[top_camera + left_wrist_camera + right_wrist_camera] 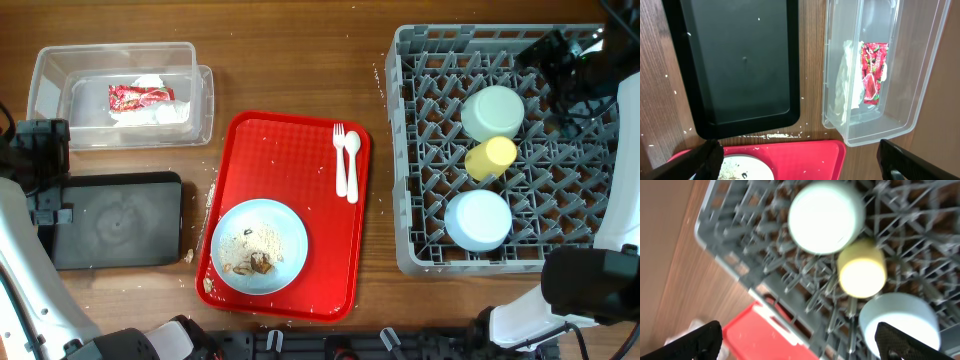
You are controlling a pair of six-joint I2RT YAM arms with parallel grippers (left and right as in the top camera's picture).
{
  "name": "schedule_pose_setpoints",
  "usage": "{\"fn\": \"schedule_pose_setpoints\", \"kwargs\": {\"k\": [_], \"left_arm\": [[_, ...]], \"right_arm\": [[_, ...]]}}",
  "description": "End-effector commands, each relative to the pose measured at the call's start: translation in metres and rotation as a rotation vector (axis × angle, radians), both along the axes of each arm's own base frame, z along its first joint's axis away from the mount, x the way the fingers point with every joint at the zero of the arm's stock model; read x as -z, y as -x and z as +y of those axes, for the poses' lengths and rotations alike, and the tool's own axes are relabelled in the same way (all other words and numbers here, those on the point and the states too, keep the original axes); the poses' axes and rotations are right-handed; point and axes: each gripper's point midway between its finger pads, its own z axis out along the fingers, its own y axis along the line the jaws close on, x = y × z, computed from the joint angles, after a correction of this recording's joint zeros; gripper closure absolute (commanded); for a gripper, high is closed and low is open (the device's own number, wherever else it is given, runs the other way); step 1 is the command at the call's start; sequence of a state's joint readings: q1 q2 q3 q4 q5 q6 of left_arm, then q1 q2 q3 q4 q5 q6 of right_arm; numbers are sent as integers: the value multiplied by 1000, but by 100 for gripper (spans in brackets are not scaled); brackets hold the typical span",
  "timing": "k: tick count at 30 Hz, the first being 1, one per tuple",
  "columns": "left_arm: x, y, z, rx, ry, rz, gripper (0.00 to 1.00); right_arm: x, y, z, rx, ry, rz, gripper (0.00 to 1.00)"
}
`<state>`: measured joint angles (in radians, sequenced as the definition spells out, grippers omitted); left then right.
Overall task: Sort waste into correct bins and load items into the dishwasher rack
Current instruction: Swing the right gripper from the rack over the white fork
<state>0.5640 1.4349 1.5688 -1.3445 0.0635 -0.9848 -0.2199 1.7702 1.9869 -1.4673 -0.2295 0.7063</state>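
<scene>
Status at this frame:

- Dishwasher rack (410, 150) held three pieces, all mouth-down on the pegs, presumably so they drain: pale green bowl (493, 111), yellow cup (491, 157) just beside it, light blue bowl (479, 220) nearest the front rim.
- Clear tub (920, 75) held the red snack wrapper (874, 72) on top of the white napkins (847, 80), so the dry trash looked sorted.
- Black tray (735, 65) was bare apart from a few crumbs. My read is that it was meant for the food waste.
- Light blue plate (260, 246) sat on the red serving tray (290, 150) with brown food scraps (255, 262) and crumbs on it, not yet scraped.
- White fork (340, 160) and spoon (351, 165) lay side by side on the same tray, not yet loaded.

Jaws:

- Left gripper (800, 160) was spread wide and holding nothing. It hung above the gap between black tray and tub, touching neither.
- Right gripper (797, 340) was also spread wide and empty, over the rack's corner. The view was blurred, but nothing sat between the fingers.
</scene>
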Motion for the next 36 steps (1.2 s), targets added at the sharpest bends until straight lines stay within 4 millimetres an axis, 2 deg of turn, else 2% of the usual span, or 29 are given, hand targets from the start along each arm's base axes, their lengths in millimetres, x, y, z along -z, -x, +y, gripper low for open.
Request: {"fn": "schedule_pose_setpoints", "kwargs": {"k": [1,3,6,9,11,14,30,32,36], "left_arm": [[1,3,4,-2,-18,17,0],[1,3,4,-2,-17,17,0],[1,3,4,-2,-18,17,0],[1,3,4,-2,-17,17,0],[1,3,4,-2,-17,17,0],[1,3,4,-2,-17,17,0],[1,3,4,-2,-18,17,0],[1,3,4,-2,-17,17,0],[1,3,4,-2,-17,17,0]], "right_arm": [[0,3,45,-152,-68,-5,1],[6,5,81,-276,-44,7,2],[8,6,119,-382,2,-4,2],[6,5,146,-440,12,-33,1],[6,6,156,-460,27,-40,0],[7,7,162,-479,51,-44,1],[6,4,160,-475,67,-52,0],[6,7,165,-490,63,-51,0],[6,12,187,-553,76,-65,0]]}}
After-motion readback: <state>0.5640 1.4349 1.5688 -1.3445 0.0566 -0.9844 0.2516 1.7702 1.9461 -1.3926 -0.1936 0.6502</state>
